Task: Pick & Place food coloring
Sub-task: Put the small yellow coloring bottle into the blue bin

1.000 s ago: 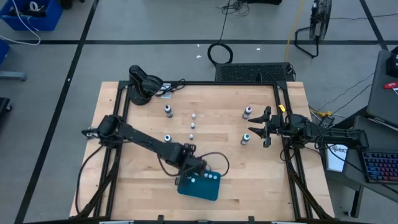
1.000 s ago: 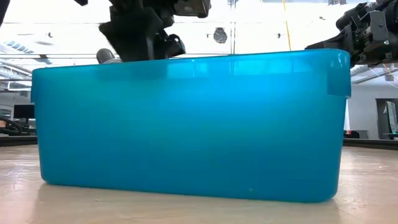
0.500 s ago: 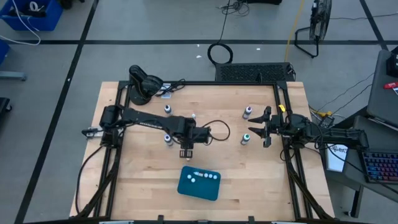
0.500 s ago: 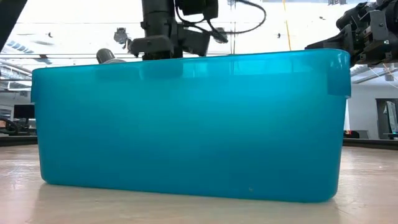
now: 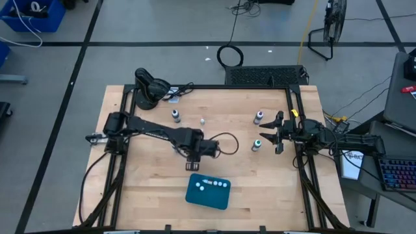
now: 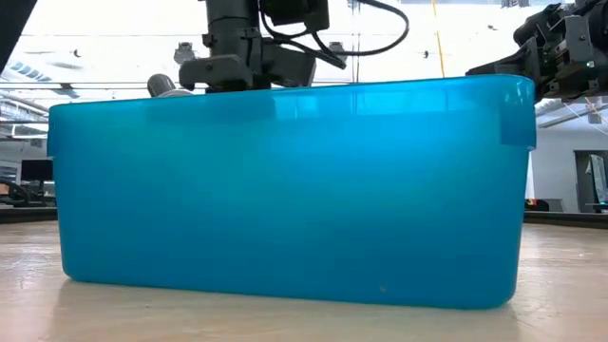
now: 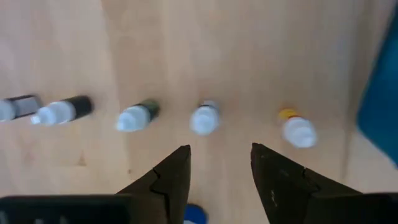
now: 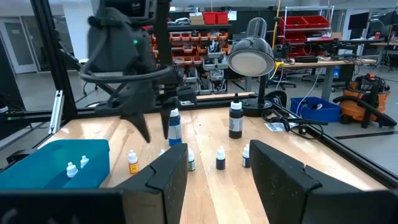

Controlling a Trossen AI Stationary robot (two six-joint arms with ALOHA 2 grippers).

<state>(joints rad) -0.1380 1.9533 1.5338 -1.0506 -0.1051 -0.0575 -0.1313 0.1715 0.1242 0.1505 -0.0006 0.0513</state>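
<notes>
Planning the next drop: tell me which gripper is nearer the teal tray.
Left. The left gripper hangs just beyond the teal tray's far edge, near mid-table. The right gripper waits by the table's right edge, well away.

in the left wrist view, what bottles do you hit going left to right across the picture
dark-bodied bottle at the picture's edge → dark-bodied bottle with a white top → green-bodied bottle → whitish bottle → yellow-collared bottle → teal tray's edge
</notes>
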